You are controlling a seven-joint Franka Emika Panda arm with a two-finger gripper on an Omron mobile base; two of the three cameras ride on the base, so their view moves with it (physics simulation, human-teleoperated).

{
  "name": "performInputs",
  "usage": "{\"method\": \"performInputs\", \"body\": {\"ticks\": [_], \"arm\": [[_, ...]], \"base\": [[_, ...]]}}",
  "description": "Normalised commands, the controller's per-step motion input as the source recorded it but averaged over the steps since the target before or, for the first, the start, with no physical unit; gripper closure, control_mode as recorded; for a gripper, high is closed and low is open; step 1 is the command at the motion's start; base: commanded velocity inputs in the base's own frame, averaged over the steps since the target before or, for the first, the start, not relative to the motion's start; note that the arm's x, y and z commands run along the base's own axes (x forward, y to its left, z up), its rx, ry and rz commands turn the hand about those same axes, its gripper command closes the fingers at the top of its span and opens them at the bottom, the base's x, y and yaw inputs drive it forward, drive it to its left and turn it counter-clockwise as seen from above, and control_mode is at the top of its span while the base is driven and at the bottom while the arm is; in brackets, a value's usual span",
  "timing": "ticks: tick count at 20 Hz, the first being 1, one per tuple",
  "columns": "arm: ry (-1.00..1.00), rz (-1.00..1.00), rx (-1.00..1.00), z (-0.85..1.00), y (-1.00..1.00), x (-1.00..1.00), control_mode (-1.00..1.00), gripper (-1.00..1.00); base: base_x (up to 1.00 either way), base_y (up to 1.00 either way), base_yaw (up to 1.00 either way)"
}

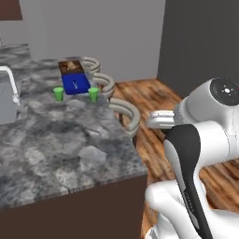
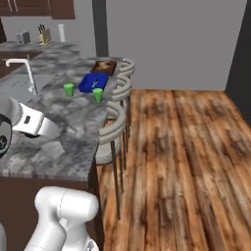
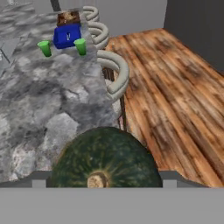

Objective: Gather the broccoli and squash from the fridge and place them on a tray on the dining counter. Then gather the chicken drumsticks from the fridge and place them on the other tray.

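A dark green, ribbed squash (image 3: 105, 162) fills the bottom of the hand view, and my gripper (image 3: 105, 181) is shut on it, holding it above the near corner of the dining counter (image 1: 60, 140). Far down the counter lies the blue tray (image 1: 75, 84) (image 2: 93, 82) (image 3: 66, 36), with a small pale speck in it that is too small to identify. The brown wooden tray (image 1: 71, 66) (image 2: 104, 66) (image 3: 68, 18) sits just beyond the blue one. The fridge, the broccoli and the chicken drumsticks are out of view.
Two green cups (image 1: 58, 93) (image 1: 94, 94) stand in front of the blue tray. A sink (image 1: 7, 100) with a white faucet (image 2: 22, 68) is set into the counter's left side. Curved-back stools (image 1: 126, 114) line its right edge, beside a wood floor (image 2: 186, 157).
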Motion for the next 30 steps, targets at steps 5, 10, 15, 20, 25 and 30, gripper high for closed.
{"method": "performInputs", "body": {"ticks": [5, 10, 15, 20, 25, 30], "arm": [[0.00, 0.00, 0.00, 0.00, 0.00, 0.00, 1.00, 1.00], [0.00, 0.00, 0.00, 0.00, 0.00, 0.00, 1.00, 1.00], [0.00, 0.00, 0.00, 0.00, 0.00, 0.00, 1.00, 1.00], [0.00, 0.00, 0.00, 0.00, 0.00, 0.00, 1.00, 1.00], [0.00, 0.00, 0.00, 0.00, 0.00, 0.00, 1.00, 1.00], [0.00, 0.00, 0.00, 0.00, 0.00, 0.00, 1.00, 1.00]], "base": [[0.34, -1.00, 0.01], [0.80, -0.88, 0.13], [1.00, -0.39, 0.30], [0.79, -0.27, 0.43], [0.66, -0.25, 0.48], [0.64, -0.29, 0.47]]}}
